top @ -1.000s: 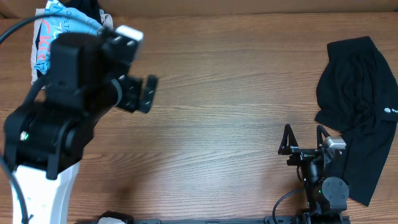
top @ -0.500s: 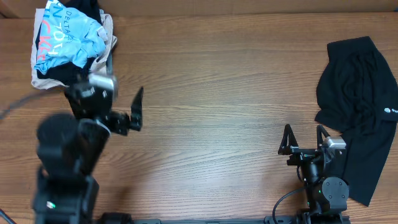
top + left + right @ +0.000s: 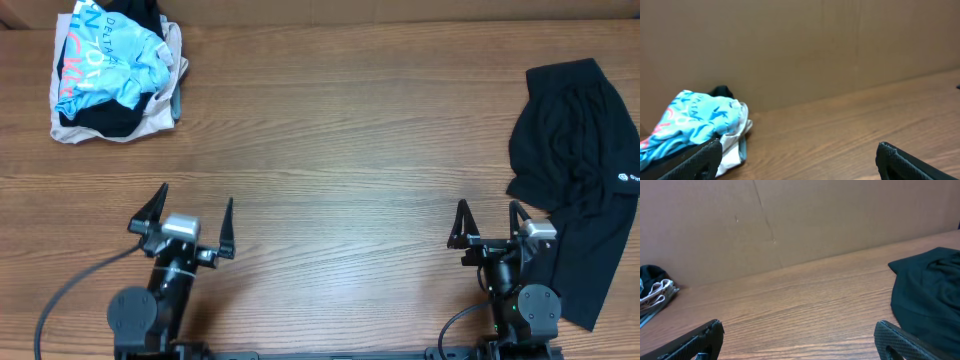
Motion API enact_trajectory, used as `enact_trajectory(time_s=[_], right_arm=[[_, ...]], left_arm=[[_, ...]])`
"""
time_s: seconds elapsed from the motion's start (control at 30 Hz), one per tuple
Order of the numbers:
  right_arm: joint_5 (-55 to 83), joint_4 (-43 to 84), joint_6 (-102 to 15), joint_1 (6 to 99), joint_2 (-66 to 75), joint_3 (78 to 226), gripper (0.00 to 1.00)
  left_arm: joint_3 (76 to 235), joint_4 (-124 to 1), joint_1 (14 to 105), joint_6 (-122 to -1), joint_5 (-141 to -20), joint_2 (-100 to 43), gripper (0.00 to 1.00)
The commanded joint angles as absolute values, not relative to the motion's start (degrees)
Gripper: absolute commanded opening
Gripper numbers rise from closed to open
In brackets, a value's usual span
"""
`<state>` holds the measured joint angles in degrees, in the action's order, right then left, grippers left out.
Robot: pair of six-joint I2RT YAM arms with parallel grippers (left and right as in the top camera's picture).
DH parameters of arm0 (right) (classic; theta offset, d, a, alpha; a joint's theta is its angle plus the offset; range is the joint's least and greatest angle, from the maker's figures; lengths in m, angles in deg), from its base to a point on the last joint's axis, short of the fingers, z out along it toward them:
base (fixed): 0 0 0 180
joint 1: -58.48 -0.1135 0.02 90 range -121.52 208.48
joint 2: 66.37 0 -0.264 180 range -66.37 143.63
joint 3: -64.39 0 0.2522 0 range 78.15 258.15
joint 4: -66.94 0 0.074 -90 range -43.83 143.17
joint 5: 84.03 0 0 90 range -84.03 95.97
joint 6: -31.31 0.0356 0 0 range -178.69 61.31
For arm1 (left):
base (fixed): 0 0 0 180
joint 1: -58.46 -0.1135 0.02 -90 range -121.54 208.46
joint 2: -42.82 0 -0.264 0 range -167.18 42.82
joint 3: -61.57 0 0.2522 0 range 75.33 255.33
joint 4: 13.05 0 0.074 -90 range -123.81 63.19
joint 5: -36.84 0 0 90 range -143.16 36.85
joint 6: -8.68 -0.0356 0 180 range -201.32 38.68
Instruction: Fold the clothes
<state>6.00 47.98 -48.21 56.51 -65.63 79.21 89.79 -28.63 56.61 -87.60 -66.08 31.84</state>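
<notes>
A pile of clothes point(image 3: 115, 75), with a light blue printed shirt on top of black and beige pieces, lies at the table's far left corner; it also shows in the left wrist view point(image 3: 695, 125). A black garment point(image 3: 580, 180) lies crumpled at the right edge and shows in the right wrist view point(image 3: 930, 295). My left gripper point(image 3: 180, 212) is open and empty near the front left, its fingers pointing toward the back. My right gripper point(image 3: 488, 220) is open and empty at the front right, just left of the black garment.
A brown cardboard wall point(image 3: 800, 45) stands along the back of the wooden table point(image 3: 350, 130). The left arm's cable point(image 3: 75, 285) trails at the front left.
The left arm has swung down from the clothes pile at the far left to the front left of the table. The right arm has not moved.
</notes>
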Motion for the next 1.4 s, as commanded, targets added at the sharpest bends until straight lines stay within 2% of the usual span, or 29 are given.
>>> enact_trajectory(time_s=[0.0,0.23,0.5,0.67,1.37], right_arm=[[6.07,48.36,-48.25,56.18,-66.20,78.60,1.00],[6.07,48.36,-48.25,56.18,-66.20,78.60,1.00],[6.07,48.36,-48.25,56.18,-66.20,78.60,1.00],[6.07,48.36,-48.25,56.18,-66.20,78.60,1.00],[6.07,48.36,-48.25,56.20,-66.20,78.60,1.00]], left_arm=[[86.62,-27.71,54.95,-87.08,-68.20,36.93,1.00],[81.25,-26.03,53.44,-87.08,-67.29,42.70,1.00],[75.80,-23.78,53.22,-86.82,-67.48,42.68,1.00],[75.61,-30.01,53.22,-86.31,-67.59,42.68,1.00],[75.61,-29.77,53.22,-86.42,-67.61,42.57,1.00]])
